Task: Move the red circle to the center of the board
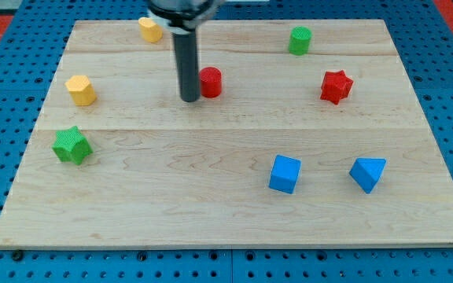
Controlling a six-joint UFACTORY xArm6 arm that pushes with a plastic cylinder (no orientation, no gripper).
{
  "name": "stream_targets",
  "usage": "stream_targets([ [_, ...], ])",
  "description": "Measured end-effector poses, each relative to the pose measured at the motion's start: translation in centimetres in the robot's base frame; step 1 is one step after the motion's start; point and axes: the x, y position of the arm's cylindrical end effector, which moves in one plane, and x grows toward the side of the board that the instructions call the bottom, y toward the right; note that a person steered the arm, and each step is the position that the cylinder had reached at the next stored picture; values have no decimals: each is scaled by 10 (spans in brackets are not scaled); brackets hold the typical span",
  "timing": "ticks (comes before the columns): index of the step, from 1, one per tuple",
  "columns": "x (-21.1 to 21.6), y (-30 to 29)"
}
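The red circle is a short red cylinder on the wooden board, above the board's middle. My tip rests on the board just to the left of the red circle, very close to it or touching it. The dark rod rises from the tip toward the view's top.
A red star sits at the right. A green cylinder is at the top right. A yellow block is at the top, a yellow hexagon at the left, a green star below it. A blue cube and a blue triangle are at the lower right.
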Motion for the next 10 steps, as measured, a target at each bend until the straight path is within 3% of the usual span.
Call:
stream_targets([
  [2,-39,-8],
  [3,-78,-9],
  [4,-83,11],
  [5,-28,34],
  [6,-35,36],
  [7,-70,-14],
  [9,-65,221],
  [10,-56,243],
])
